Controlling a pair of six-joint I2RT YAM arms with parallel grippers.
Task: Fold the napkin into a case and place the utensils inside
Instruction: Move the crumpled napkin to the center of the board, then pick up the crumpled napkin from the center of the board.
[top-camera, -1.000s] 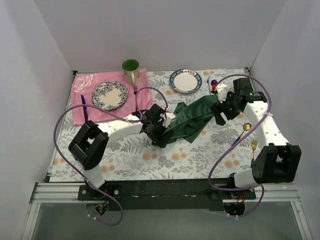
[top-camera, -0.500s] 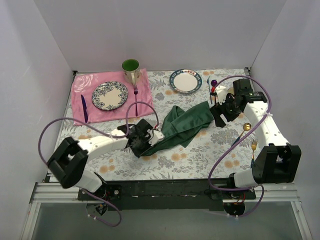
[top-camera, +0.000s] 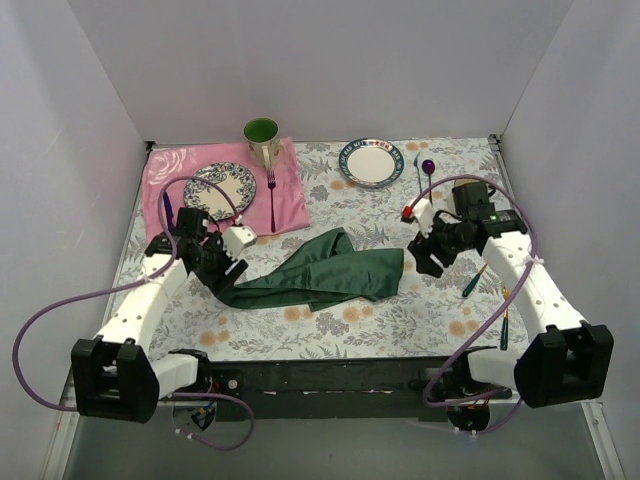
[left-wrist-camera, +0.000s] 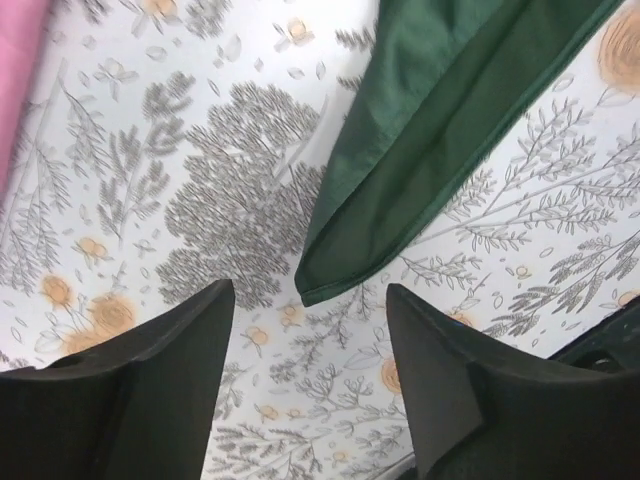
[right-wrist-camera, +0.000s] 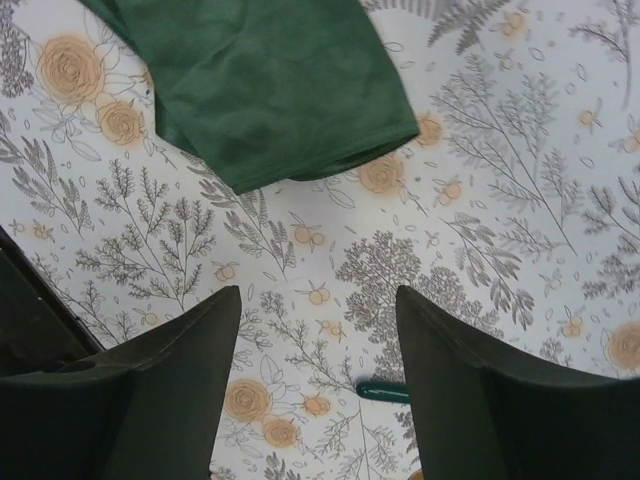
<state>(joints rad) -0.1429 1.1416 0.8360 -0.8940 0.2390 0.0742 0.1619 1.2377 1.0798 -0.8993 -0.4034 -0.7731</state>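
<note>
Across mid-frame on the table (top-camera: 350, 322), napkin (top-camera: 320, 275) in a long rumpled strip. Left tool (left-wrist-camera: 305, 298) parted, gripping nothing, napkin corner just ahead. Right tool (right-wrist-camera: 318, 296) parted, empty. Utensils (top-camera: 474, 281) at lower right, apart from napkin.

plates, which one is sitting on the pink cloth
The dark floral-patterned plate at far left: it lies on the pink cloth. The white plate with the colourful rim sits directly on the floral tablecloth.

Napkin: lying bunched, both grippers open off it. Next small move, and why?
Probably lower the left gripper onto the pointed corner of the napkin and close: that corner lies just ahead between its open jaws, ungripped, and the cloth is a bunched strip, not yet flat.
</note>
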